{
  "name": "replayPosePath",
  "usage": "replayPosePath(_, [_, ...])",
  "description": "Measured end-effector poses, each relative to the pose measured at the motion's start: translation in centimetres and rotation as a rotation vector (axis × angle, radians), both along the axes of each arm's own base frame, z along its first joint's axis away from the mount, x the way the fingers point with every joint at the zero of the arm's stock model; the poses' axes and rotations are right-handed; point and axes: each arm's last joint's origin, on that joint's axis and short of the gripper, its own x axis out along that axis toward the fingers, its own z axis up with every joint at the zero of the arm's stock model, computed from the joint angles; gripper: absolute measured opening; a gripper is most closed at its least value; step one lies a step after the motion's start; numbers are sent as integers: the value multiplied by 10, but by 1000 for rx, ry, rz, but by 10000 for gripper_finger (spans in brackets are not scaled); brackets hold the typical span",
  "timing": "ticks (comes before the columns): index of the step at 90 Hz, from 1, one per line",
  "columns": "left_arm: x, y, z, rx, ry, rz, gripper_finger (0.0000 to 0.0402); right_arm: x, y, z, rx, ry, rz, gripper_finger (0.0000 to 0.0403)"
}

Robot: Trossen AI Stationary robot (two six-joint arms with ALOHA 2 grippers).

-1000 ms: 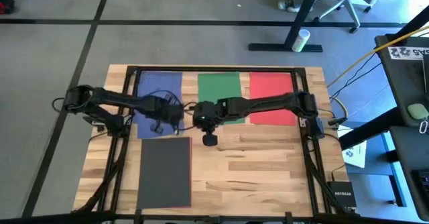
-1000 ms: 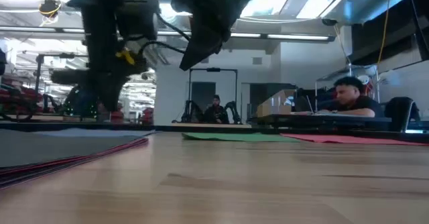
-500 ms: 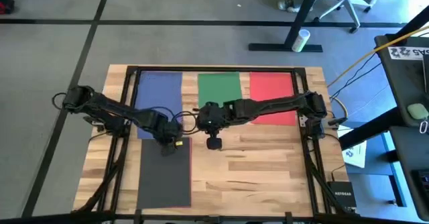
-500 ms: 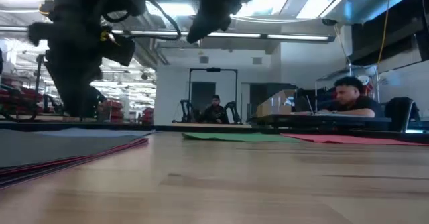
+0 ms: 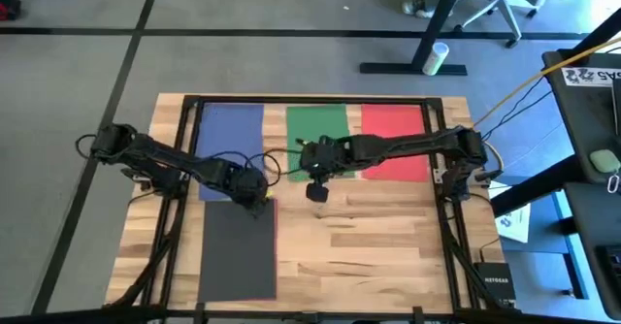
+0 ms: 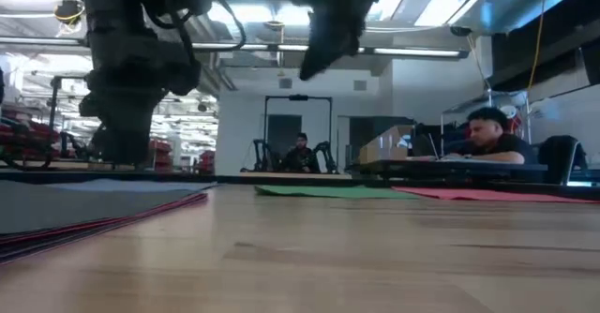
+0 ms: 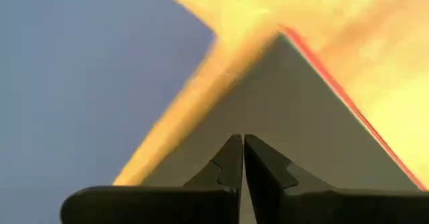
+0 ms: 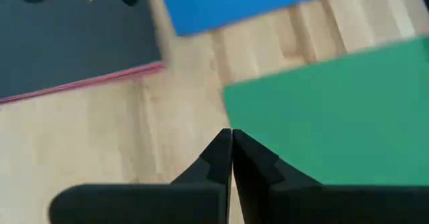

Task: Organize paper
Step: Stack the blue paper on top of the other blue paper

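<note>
Matt paper sheets lie on a smooth, light wood-plank table.

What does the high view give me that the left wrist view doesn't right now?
Only the high view shows the whole row: blue sheet, green sheet and red sheet along the far side of the table, plus the right tool over bare wood. Only the left wrist view shows the left tool shut and empty, aimed at the stack's corner. Both show the dark grey sheet with a red edge beneath it, and the blue sheet beside it.
</note>
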Motion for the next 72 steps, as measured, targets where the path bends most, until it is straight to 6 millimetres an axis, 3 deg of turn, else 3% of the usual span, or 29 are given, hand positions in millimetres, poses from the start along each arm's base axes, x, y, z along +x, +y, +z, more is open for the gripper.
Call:
replayPosePath(13, [-5, 7, -2, -6, 45, 112, 1, -16, -10, -14, 32, -9, -62, 0])
replayPosePath(26, [-9, 15, -10, -23, 63, 207, 1, -20, -9, -25, 28, 14, -58, 0])
replayPosePath(72, [-22, 24, -36, -121, 74, 316, 1, -16, -8, -28, 6, -44, 7, 0])
